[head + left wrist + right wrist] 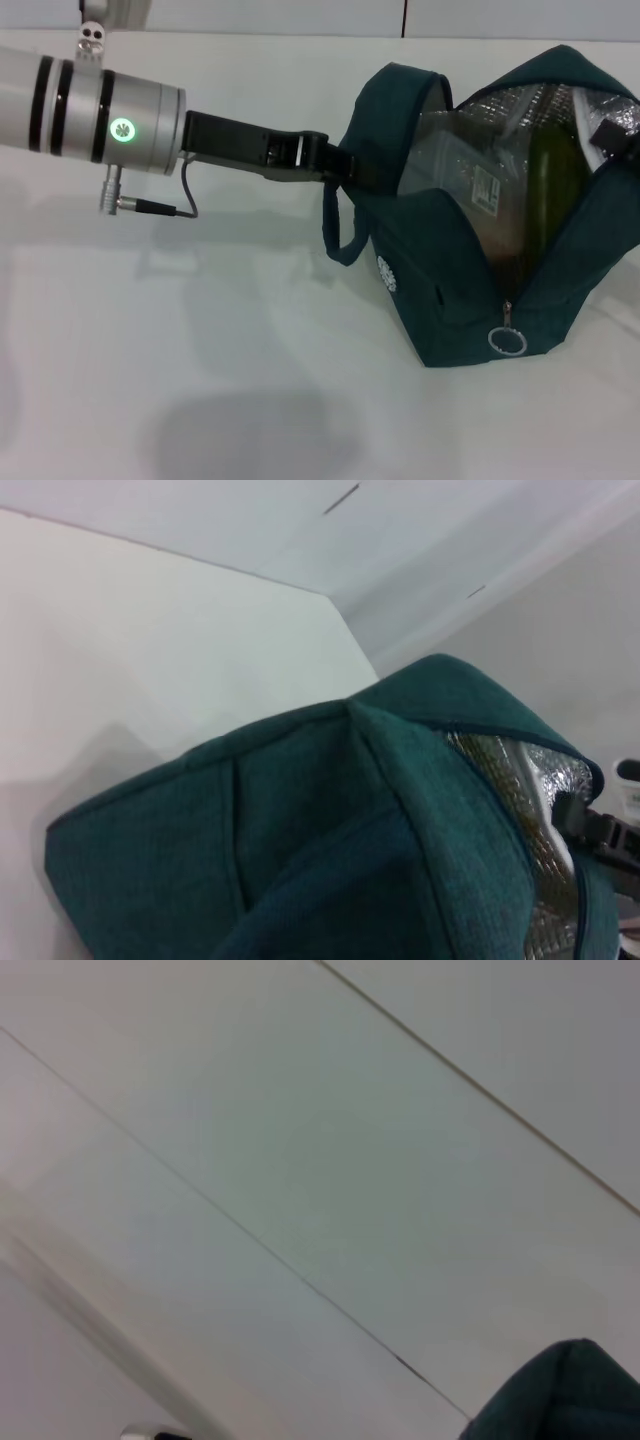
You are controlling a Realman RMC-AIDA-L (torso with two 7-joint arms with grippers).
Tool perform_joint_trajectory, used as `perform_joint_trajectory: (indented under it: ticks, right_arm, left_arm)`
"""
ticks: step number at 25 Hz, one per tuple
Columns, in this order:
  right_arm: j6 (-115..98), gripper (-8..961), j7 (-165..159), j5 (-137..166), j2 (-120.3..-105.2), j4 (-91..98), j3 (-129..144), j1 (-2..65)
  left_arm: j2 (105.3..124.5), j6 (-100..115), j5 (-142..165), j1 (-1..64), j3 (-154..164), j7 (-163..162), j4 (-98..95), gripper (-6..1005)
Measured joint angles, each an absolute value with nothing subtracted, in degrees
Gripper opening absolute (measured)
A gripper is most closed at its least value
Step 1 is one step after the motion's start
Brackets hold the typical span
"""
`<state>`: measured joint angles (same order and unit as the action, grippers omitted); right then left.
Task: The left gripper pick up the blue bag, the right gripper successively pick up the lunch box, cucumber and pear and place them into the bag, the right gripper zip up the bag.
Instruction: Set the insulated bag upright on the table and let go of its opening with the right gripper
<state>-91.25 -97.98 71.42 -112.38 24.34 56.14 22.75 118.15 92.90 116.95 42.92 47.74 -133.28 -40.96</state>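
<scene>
Left end effector [338, 160]: you have it clamped on the left handle of the blue bag [440, 260], reaching in from the left.
Blue bag: it stands on the white worktop [200, 350] at the right, mouth open, foil lining showing, ring zipper pull [507, 340] hanging at the near end.
Lunch box [465, 170]: inside the bag, on the left side.
Cucumber [555, 185]: inside the bag, standing on end just right of the box.
Right end effector [615, 135]: at the bag's far right rim; you cannot tell how its fingers stand.
</scene>
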Motion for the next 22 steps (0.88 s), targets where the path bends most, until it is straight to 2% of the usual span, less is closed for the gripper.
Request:
perform_joint_trajectory:
  ticks: [20,22]
  right_arm:
    - [-94.6,32,-97.6,71.6,-112.48,25.0,56.1,22.7]
    - [-95.4,111,-97.3,71.6,-112.49,25.0,56.0,22.8]
  left_arm:
    - [118.7,95.5,113.4,42.0,47.8,-132.5,-40.5,38]
    - [118.73,95.5,113.1,42.0,47.7,-132.5,-40.5,38]
